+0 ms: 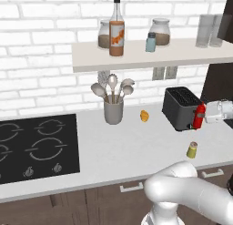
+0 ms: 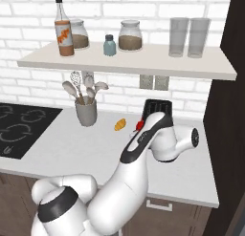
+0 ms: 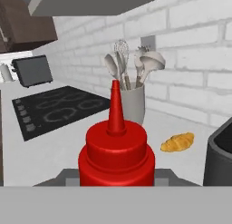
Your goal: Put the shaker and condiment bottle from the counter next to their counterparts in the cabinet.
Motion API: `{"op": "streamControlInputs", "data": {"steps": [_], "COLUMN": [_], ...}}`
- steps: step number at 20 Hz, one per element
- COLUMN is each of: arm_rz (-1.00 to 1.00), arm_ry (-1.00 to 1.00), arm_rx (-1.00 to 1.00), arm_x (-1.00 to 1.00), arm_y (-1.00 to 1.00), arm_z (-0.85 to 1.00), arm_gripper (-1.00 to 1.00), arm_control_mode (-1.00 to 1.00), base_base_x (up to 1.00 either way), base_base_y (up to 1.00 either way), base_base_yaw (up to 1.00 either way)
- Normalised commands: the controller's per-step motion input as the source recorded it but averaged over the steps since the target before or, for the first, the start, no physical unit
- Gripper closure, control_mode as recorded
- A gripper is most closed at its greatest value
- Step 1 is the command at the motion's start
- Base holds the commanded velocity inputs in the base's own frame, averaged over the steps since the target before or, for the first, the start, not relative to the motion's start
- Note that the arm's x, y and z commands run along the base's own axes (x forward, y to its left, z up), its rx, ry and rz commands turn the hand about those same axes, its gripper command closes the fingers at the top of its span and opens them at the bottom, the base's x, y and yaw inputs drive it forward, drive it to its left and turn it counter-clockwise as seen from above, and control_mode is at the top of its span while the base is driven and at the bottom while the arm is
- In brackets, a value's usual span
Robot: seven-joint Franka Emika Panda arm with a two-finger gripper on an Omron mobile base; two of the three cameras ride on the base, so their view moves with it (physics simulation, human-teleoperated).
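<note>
At the right end of the light grey-white counter, the arm's two-finger gripper is pinching the small red squeeze bottle with a tapered nozzle, holding it upright in the air in front of the black box-shaped toaster. From the hand view, the condiment bottle sits close to the camera, nozzle pointing up; the grey fingers show on both sides of it. In the right base view only a sliver of red shows beside the white forearm.

Below and a little nearer the counter's front edge stands the small yellow-olive cylindrical shaker with a silver-grey cap, apart from the bottle and resting on the worktop. Further left lie a small orange croissant-shaped pastry and a grey cylindrical utensil holder full of spoons and a whisk, then the black inset stove.

Above, on the long pale beige open wall shelf, stand the tall clear glass bottle with an orange label and black spout and the pale blue small shaker with a grey cap, with two lidded glass jars behind and two clear tumblers to the right.
</note>
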Motion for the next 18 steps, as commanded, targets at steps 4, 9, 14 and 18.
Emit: {"op": "streamControlInputs", "data": {"steps": [4, 9, 14, 18], "arm_rz": [-0.03, -0.04, -0.02, 0.0], "arm_ry": [-0.03, -0.07, -0.06, -0.04], "arm_rx": [0.0, 0.0, 0.0, 0.0], "arm_x": [-0.56, -0.62, -0.51, -0.44], "arm_y": [0.0, 0.02, 0.14, 0.23], "arm_z": [0.36, 0.39, 0.46, 0.51], "arm_gripper": [1.0, 1.0, 1.0, 1.0], "arm_control_mode": [-1.0, -1.0, -1.0, -1.0], "base_base_x": [0.0, 0.0, 0.0, 0.0], "base_base_y": [0.0, 0.0, 0.0, 0.0], "base_base_yaw": [0.0, 0.0, 0.0, 0.0]}}
